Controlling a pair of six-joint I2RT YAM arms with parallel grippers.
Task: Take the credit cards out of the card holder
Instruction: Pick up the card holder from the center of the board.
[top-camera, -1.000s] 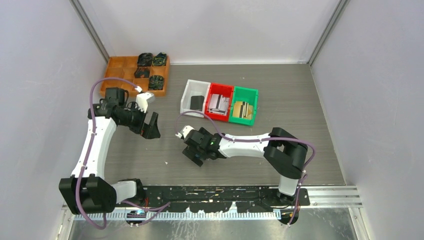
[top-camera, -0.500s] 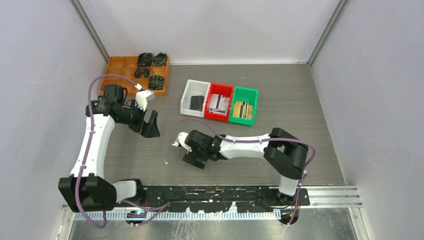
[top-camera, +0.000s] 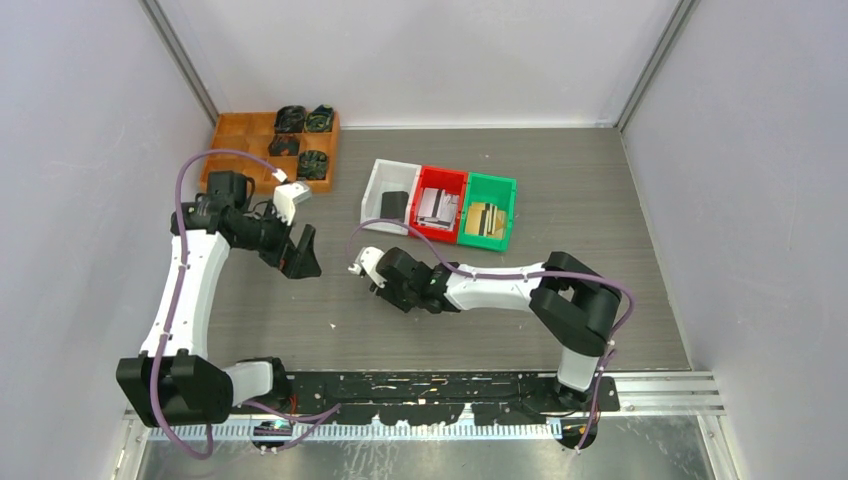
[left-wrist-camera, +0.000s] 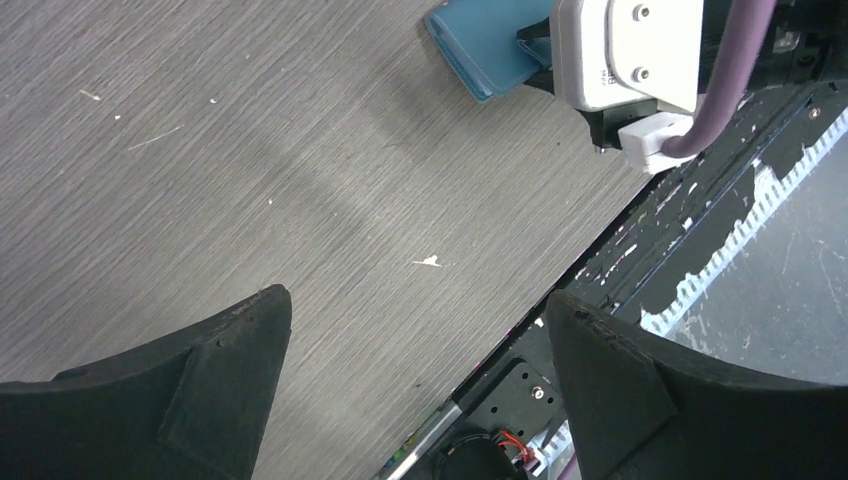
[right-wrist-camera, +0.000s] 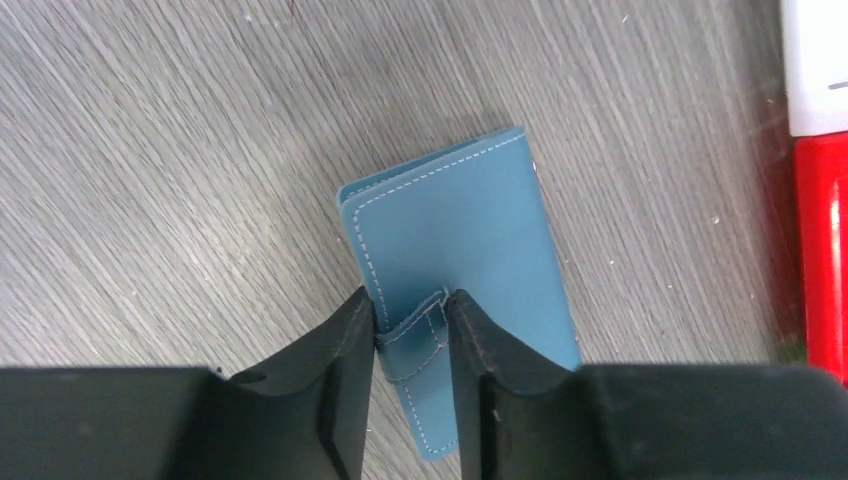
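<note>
- Card holder (right-wrist-camera: 460, 230): blue, folded shut, lying flat on the tabletop (right-wrist-camera: 150, 150). It sits on the near side of the white bin (top-camera: 377, 186), just short of it and not touching.
- Right gripper (right-wrist-camera: 410, 320): clenched on the small stitched tab at the card holder's edge, one finger on each side of the tab. The rest of the card holder sticks out past the fingertips.
- In the top view the right gripper covers the card holder, so I cannot see it from there.
- Left gripper (left-wrist-camera: 415, 300): released, fingers wide apart, nothing between them. It hangs above bare tabletop to the left of the white bin and well apart from the card holder.
- In the left wrist view I see one corner of the card holder beside the right arm's white wrist housing (left-wrist-camera: 625, 50).
- Red bin (top-camera: 440, 203) touches the white bin's right side, and the green bin (top-camera: 490, 210) comes next in the row.
- Flat tan pieces lie in the green bin, too small for me to identify.
- Orange tray (top-camera: 250, 140) with dark items sits far left of the white bin.
</note>
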